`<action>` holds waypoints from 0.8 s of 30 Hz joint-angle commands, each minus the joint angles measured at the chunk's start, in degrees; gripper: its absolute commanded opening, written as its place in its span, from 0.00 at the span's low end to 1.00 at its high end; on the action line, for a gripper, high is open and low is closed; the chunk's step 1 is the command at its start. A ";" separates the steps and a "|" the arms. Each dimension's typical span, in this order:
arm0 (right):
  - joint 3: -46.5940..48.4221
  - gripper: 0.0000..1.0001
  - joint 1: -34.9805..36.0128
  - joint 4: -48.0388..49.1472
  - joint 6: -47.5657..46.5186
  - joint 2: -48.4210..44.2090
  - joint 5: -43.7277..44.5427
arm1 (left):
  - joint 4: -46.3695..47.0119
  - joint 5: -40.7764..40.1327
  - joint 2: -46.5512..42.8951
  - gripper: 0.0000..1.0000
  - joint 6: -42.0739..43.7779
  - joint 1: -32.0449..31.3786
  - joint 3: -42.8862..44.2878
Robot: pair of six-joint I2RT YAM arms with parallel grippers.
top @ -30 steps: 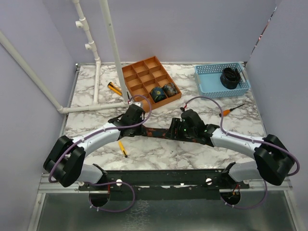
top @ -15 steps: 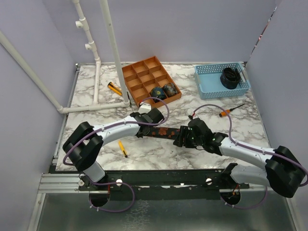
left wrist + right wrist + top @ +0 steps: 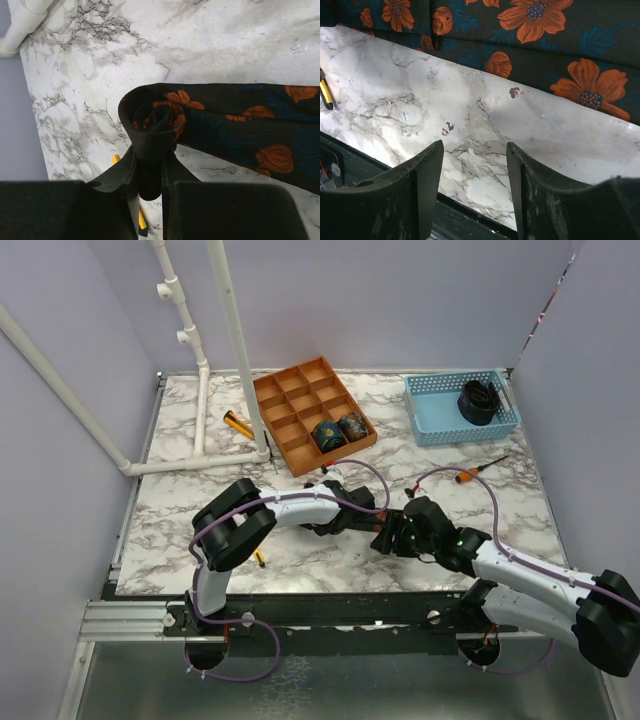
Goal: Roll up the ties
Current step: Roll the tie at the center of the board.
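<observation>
Tie point(image 3: 240, 125): roll just begun, pinched at its coiled end.
Soft, light, limp fabric, probably slippery, so I'd hold it by the coiled core, not the loose strip. Left gripper point(image 3: 150, 156) is clamped on that core, and the rest lies flat on the worktop point(image 3: 90, 75). Right gripper point(image 3: 472, 150) gapes wide and empty, just short of the strip.

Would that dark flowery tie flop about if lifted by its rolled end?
Probably floppy: the dark orange-flowered fabric tie curls tightly in the left gripper and lies flat beyond. Likely light, being thin cloth. Released, it may unroll.
</observation>
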 commanded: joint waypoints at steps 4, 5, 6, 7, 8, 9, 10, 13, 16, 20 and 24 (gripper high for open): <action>-1.58 0.58 -0.02 -4.34 1.34 -4.60 2.73 | 0.63 1.28 4.30 0.09 -1.43 -2.64 3.15; -1.65 0.58 -0.02 -4.55 1.40 -4.83 2.83 | 1.39 2.05 4.29 0.16 -1.04 -2.83 3.29; -1.71 0.58 -0.02 -4.67 1.47 -4.97 2.92 | 1.87 2.91 4.30 0.23 -0.69 -2.98 3.45; -1.75 0.58 -0.02 -4.73 1.52 -5.05 2.93 | 2.22 3.59 4.13 0.30 -0.44 -3.10 3.60; -1.76 0.58 -0.02 -4.78 1.59 -5.08 2.94 | 2.58 4.10 4.02 0.35 -0.15 -3.24 3.78; -1.76 0.58 -0.02 -4.90 1.66 -5.12 2.98 | 2.69 4.42 3.79 0.39 0.04 -3.36 3.79; -1.76 0.58 -0.02 -4.91 1.73 -5.17 3.02 | 2.89 4.89 3.46 0.43 0.19 -3.51 3.79; -1.67 0.58 -0.02 -4.94 2.01 -5.32 3.10 | 3.11 5.79 2.49 0.52 0.59 -3.69 3.79; -1.38 0.58 -0.02 -5.00 2.06 -5.28 3.17 | 3.40 6.51 1.25 0.59 0.98 -3.74 3.55; -0.91 0.58 -0.02 -5.46 2.11 -5.41 3.45 | 3.93 7.55 -1.37 0.70 1.17 -3.74 3.13; -0.41 0.59 -0.02 -6.08 1.93 -6.31 3.70 | 4.24 8.22 -4.46 0.87 1.26 -3.74 2.34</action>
